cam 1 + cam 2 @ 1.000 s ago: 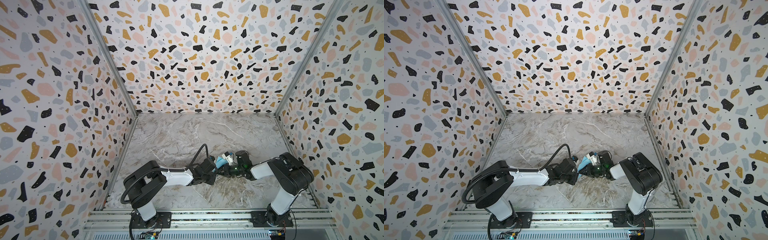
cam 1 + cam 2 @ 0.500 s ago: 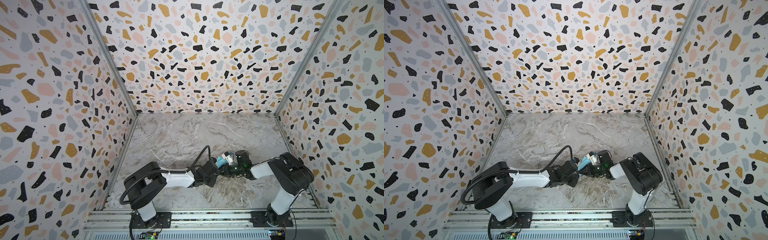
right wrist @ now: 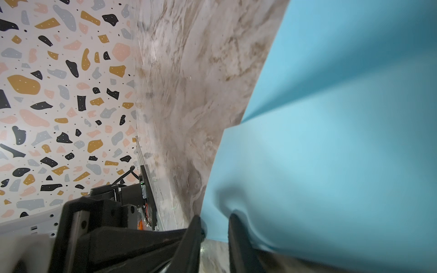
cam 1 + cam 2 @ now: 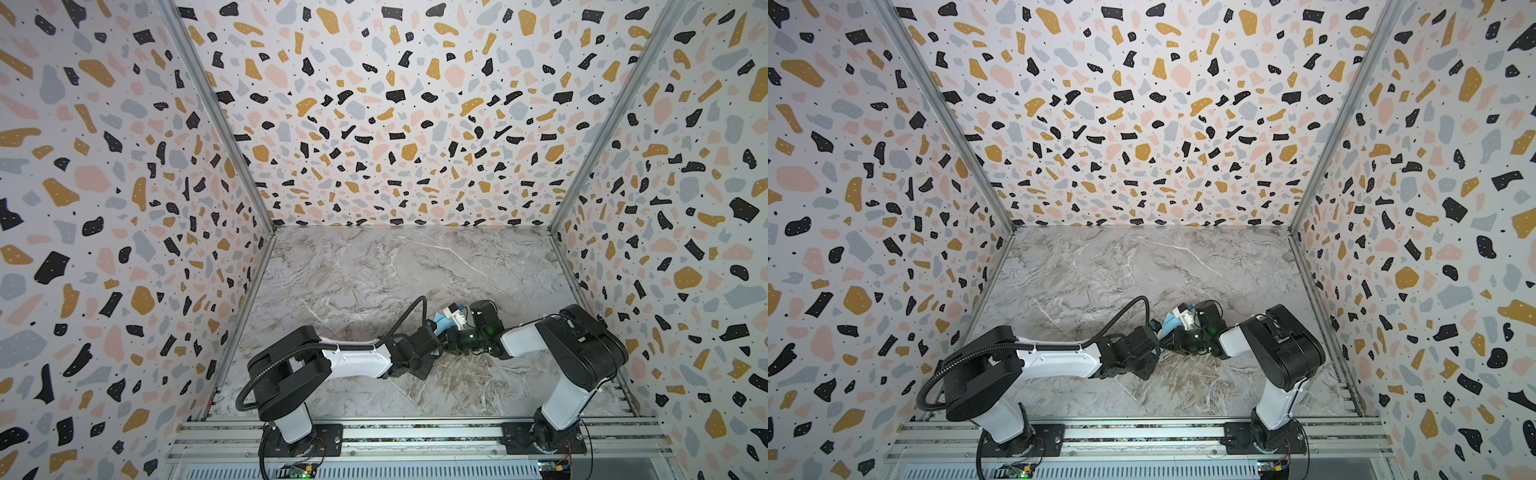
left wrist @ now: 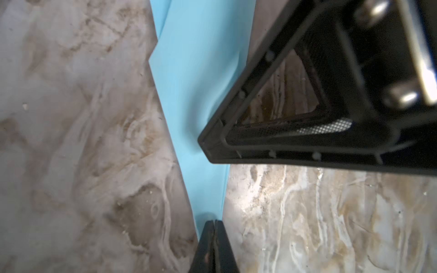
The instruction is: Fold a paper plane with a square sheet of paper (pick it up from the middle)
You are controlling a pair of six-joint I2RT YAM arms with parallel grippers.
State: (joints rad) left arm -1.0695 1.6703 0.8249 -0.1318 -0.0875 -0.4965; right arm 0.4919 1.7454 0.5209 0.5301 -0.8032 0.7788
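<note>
Partly folded light blue paper sheet (image 4: 442, 324) sits between the 2 arms, a short way in from the front rail (image 4: 415, 432) and about opposite the rail's middle, over the marble worktop (image 4: 374, 266); cannot tell if it touches the worktop. Left pincer (image 5: 214, 222) is pressing down on the sheet's narrow end, jaws shut together with the tips sliding along the blue paper. Right pincer (image 3: 215, 224) presses down on another part of the sheet: 2 black fingers narrowly parted, paper running between them and dented around 1. From the left wrist camera, 1 of the right pincer's fingers (image 5: 236, 132) pushes into the sheet and puckers it. 2 overlapping layers show from the right wrist camera. Both arms reach inward from the rail, wrists nearly meeting.
</note>
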